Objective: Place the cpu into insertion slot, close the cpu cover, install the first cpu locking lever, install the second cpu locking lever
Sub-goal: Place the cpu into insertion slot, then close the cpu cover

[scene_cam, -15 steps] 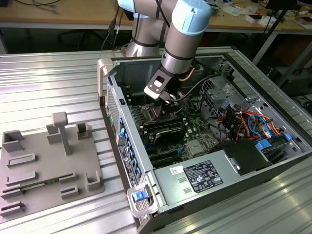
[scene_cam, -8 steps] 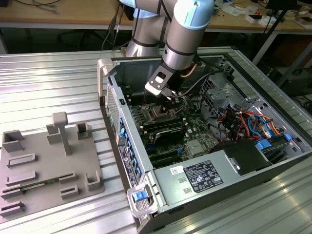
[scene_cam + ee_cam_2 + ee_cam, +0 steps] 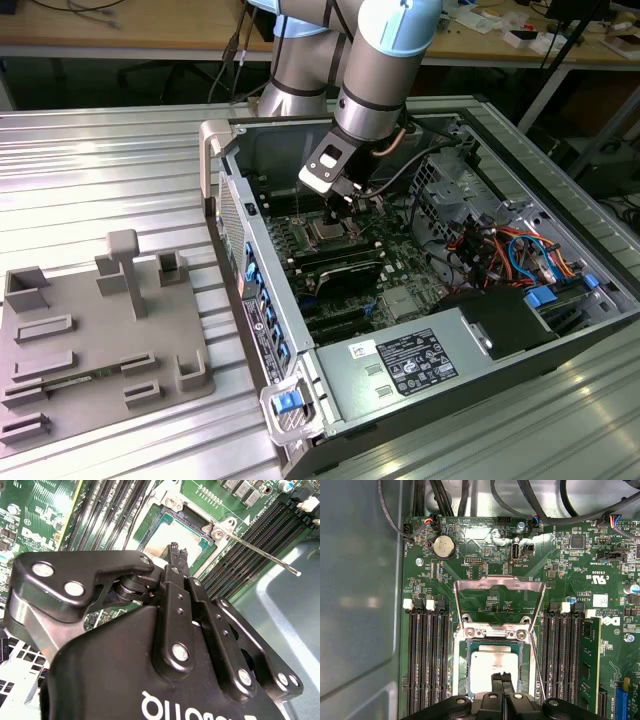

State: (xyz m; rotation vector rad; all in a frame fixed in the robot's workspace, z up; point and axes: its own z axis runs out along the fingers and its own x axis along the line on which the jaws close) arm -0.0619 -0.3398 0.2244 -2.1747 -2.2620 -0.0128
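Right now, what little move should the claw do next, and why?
Probably rise a little and shift toward the thin silvery metal cover frame. The flat square silvery-grey chip already lies in its socket, the black claw is shut over it, and the frame stands open.

My claw [image 3: 502, 677]: smooth matt black links, bright metal screw heads. The cpu [image 3: 492, 666]: smooth silvery-grey metal top, soft sheen. The cpu cover [image 3: 497, 583]: thin bare shiny metal. Motherboard [image 3: 470, 555]: glossy green. Table [image 3: 100, 160]: ribbed dull metal.
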